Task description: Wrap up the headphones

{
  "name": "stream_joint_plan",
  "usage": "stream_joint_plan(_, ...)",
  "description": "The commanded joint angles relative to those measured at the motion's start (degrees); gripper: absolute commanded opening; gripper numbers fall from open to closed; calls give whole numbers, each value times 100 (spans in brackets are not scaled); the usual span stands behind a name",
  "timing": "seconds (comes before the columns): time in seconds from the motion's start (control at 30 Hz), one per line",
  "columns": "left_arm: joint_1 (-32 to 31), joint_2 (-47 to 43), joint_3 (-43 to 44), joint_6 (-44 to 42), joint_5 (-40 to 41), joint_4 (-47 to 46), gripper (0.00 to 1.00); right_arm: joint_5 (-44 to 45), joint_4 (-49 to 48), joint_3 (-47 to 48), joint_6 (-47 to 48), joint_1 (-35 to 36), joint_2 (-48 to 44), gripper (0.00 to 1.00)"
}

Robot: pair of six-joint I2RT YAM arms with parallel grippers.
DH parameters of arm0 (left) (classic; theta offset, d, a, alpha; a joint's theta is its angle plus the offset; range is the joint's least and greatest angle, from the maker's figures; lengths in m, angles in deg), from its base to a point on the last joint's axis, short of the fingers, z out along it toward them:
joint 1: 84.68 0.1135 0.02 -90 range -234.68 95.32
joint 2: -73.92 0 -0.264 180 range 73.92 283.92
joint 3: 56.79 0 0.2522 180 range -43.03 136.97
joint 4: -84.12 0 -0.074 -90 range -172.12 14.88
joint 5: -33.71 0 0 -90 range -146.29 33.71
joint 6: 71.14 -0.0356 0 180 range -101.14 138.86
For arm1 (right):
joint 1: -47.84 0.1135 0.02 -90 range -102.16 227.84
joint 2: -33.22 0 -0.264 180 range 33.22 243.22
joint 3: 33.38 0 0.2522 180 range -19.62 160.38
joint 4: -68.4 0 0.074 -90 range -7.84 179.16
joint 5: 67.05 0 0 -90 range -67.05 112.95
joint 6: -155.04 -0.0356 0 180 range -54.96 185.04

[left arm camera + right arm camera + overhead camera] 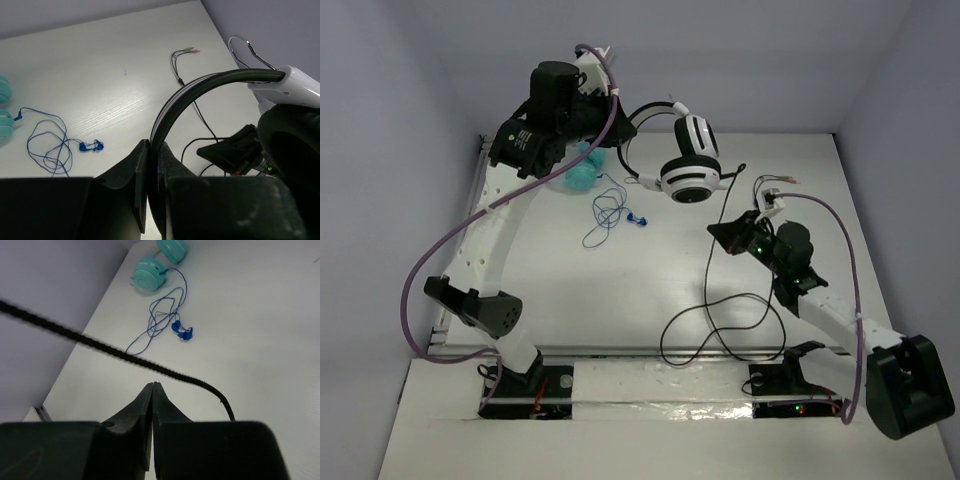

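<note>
The black-and-white headphones [690, 165] hang in the air at the back of the table. My left gripper [618, 128] is shut on their black headband [200, 85], which runs up between its fingertips in the left wrist view [152, 147]. A white earcup [290, 85] with a black pad hangs at the right of that view. The long black cable [715, 300] drops from the earcup past my right gripper [725, 232] and loops on the table. The right jaws [152, 385] are pressed together with nothing between them. The cable [125, 356] crosses just beyond their tips. The plug end [775, 182] lies at the back right.
Teal headphones [582, 170] lie under the left arm at the back left. Blue-wired earbuds [638, 220] with a tangled wire lie next to them. Grey walls close in the table at the back and on both sides.
</note>
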Motion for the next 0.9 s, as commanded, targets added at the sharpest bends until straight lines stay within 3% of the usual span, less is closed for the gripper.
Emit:
stream_joint_plan(0.0, 112, -258, 420, 374, -241, -668, 0, 185, 179, -11, -235, 112, -589, 4)
stream_joint_plan(0.13, 165, -188, 464, 383, -338, -704, 0, 914, 1048, -108, -341, 112, -1186, 16)
stream_joint_plan(0.27, 226, -285, 218, 505, -584, -941, 0, 1371, 1226, -197, -412, 112, -1496, 81)
stream_joint_plan(0.3, 226, -346, 122, 532, -628, -1054, 0, 1372, 1208, -162, -368, 112, -1260, 83)
stream_joint_plan(0.53, 226, -399, 25, 708, -900, -1266, 0, 1196, -99, 49, -157, 112, 171, 81)
stream_joint_plan(0.73, 226, -434, -370, 1102, -1418, -1732, 0, 661, -1697, 181, -446, 112, 1404, 66)
stream_joint_plan(0.83, 226, -513, -686, 1470, -1664, -2100, 0, 757, -2017, 408, -535, 112, 1870, 47)
stream_joint_plan(0.87, 226, -557, -818, 1638, -1639, -2241, 0, 766, -2105, 471, -561, 112, 1975, 35)
